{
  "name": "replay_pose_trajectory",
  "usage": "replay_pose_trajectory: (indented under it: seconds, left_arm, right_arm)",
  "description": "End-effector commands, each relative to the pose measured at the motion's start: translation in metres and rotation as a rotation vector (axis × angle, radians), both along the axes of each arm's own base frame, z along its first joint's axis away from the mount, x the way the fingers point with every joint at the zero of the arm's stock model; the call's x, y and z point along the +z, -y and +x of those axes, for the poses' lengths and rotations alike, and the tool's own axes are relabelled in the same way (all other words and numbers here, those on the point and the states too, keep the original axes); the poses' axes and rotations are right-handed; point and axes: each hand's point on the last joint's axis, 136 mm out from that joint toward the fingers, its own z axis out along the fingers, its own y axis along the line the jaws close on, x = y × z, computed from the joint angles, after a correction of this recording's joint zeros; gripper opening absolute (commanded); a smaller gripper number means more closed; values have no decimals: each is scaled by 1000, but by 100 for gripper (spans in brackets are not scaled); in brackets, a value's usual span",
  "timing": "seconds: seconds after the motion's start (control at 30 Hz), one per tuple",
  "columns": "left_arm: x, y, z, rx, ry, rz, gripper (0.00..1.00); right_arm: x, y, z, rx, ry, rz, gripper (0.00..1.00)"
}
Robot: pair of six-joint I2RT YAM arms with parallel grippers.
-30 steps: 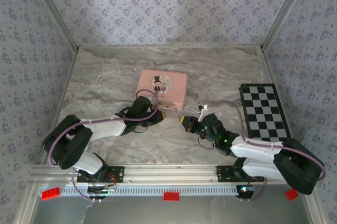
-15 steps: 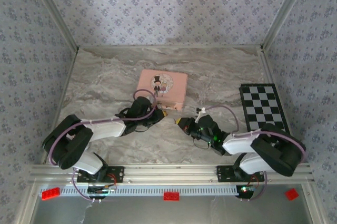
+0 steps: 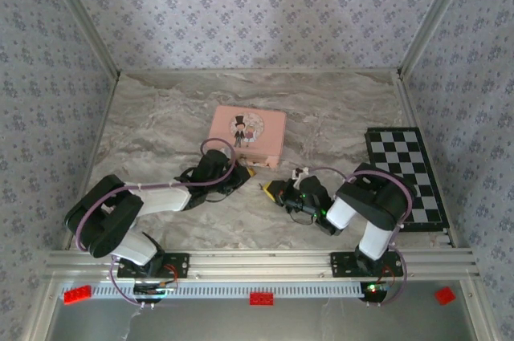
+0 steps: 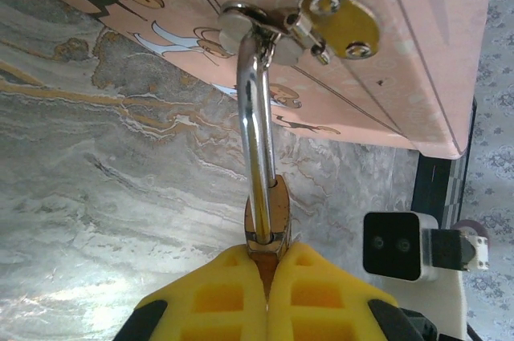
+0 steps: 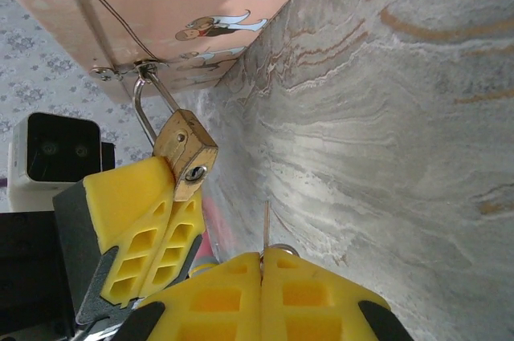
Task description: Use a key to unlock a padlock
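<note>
Pink tin (image 3: 247, 134) apparently shut, left tool (image 4: 267, 265) clamping padlock (image 5: 186, 152), right tool (image 5: 263, 265) pinching key (image 5: 266, 229)

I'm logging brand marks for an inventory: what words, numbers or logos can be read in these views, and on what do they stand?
None can be read.
The pink tin shows a cartoon couple; any lettering on it is too small to tell.
The padlock shows plain brass around its keyhole, no stamp visible.
The checkerboard has plain squares, no labels.
</note>
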Motion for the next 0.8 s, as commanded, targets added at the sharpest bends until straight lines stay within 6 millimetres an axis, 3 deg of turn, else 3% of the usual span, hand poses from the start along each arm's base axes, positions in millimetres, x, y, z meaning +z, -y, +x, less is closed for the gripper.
replay_pose_trajectory:
  seconds: [0.0,0.5,0.77]
  left_arm:
    - [30,7,9,11,84,-91,0]
    - [39,13,13,41,79,-215,0]
    - [36,11,13,53,72,-216,0]
  right_arm:
    - [24,-12,6,14,33,101,0]
    - [44,-12,17,31,52,158,0]
    - [40,-15,18,52,33,161,0]
